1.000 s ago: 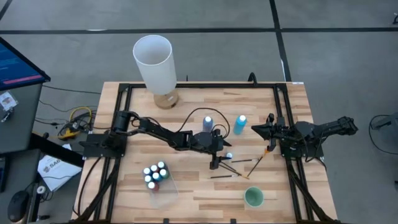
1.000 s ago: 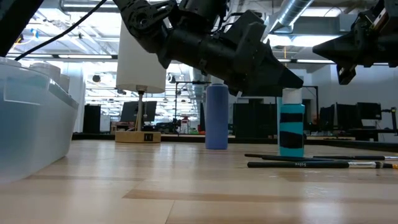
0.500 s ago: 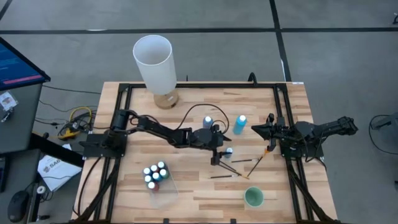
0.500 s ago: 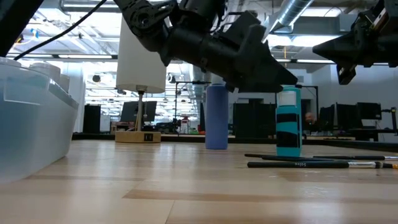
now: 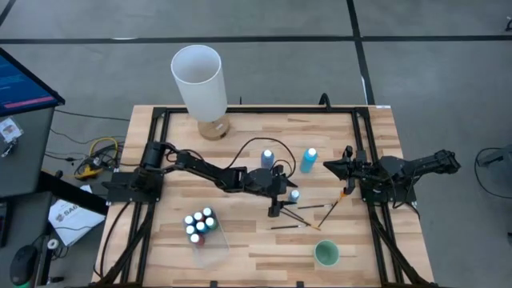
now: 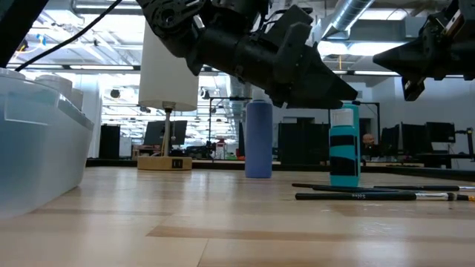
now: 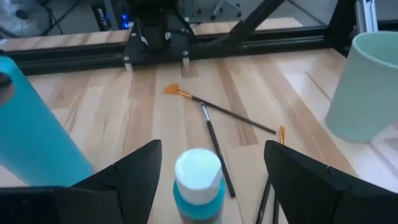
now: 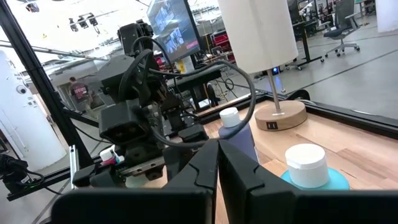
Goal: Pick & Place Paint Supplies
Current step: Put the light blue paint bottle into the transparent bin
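Left claw spread wide either side of a small teal bottle, white cap between the fingers, nothing gripped yet. Best lowered further so the pads meet the body below the cap, then squeezed gently and lifted straight, clear of the brushes lying just beyond the bottle. Clear tub with the sorted bottles well apart from that bottle. Right claw pinched shut, empty, waiting beyond the brushes from the bottle.

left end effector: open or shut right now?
Open. Left end effector fingers stand apart either side of the small teal bottle.
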### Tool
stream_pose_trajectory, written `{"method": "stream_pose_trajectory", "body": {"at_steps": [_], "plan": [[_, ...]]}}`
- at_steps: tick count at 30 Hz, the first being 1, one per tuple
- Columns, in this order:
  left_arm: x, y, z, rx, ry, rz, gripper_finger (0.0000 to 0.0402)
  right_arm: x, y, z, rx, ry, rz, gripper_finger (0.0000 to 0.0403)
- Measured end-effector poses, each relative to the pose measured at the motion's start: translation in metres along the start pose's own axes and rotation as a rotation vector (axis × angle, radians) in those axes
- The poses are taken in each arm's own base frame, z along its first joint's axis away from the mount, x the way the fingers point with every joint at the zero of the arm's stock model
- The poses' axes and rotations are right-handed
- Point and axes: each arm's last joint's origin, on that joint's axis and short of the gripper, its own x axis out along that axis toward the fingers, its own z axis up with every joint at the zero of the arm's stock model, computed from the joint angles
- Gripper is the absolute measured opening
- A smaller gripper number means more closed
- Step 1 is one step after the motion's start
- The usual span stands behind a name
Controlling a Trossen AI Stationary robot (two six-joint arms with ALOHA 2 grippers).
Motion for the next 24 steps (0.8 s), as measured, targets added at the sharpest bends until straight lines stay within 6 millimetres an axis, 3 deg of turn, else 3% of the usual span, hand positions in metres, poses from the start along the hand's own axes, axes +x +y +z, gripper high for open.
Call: {"method": "stream_pose_trajectory", "body": {"at_steps": [24], "plan": [[0.007,0.003,-0.013,0.040,0.034,0.012,0.0269,0.000,0.000,0.000,0.000,0.000,0.000,0.0008]]}}
